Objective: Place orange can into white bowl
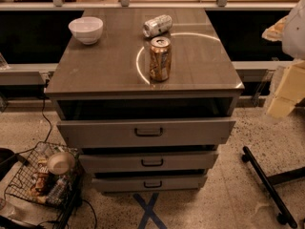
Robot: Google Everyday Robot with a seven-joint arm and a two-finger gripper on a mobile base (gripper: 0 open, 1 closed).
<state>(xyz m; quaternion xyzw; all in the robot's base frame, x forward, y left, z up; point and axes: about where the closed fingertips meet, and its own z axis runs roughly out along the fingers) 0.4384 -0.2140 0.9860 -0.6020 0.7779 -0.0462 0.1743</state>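
Camera view: I'm seeing orange can [160, 58] upright nr worktop [102, 70] front edge, white bowl [86, 29] at back-left corner; hand [288, 92] is hanging beyond the right edge, grip state I can't tell. I'm worrying abt a side approach tipping the can, or knocking the silver can [157, 25] behind.

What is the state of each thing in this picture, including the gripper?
orange can: upright, near the front edge, not held.
silver-white can: lying on its side behind it.
white bowl: upright, looks empty, back left.
top drawer: pulled partly out.
wire basket: on the floor, holding items.
gripper: at the right edge, off the cabinet.
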